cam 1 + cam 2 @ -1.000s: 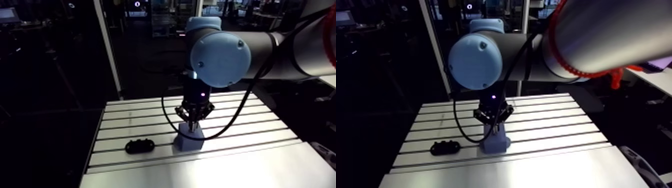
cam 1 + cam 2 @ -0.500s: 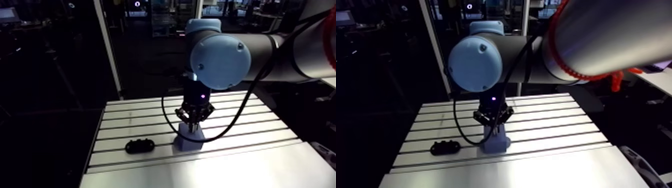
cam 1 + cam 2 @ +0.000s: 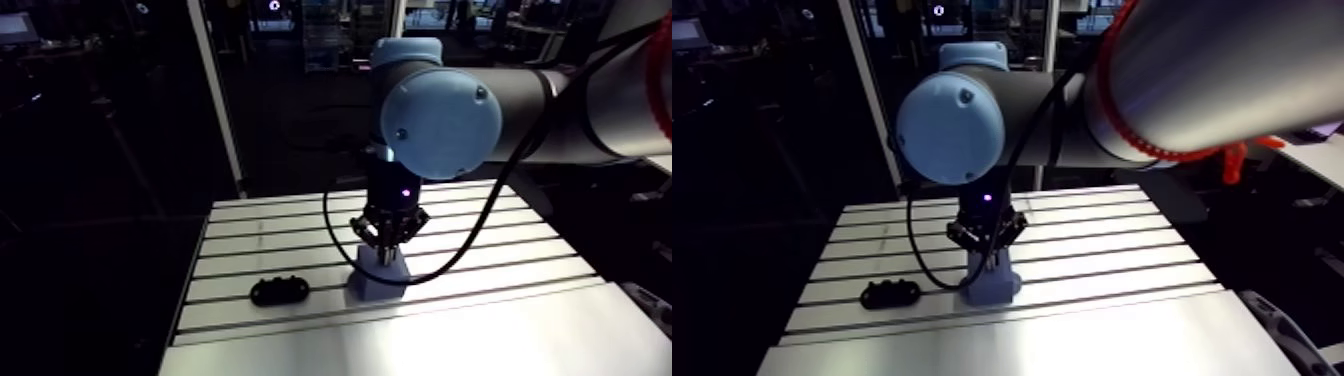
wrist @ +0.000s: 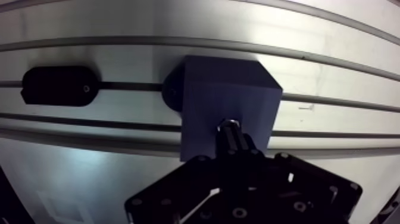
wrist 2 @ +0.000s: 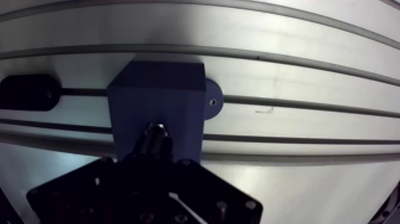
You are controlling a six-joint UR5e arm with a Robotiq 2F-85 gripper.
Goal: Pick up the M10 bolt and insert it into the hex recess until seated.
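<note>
While the arm has sunk only slightly since just before, your gripper [image 4: 233,156] pinches the M10 bolt [image 4: 230,132], its head at the top of the blue block [image 4: 238,89] toward the table's [image 3: 480,235] front edge; seating looks unfinished.

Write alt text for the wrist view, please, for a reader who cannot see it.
The gripper, shut on the M10 bolt, holds its head at the top of a blue block on the slotted table. A black oblong part lies beside the block.
</note>
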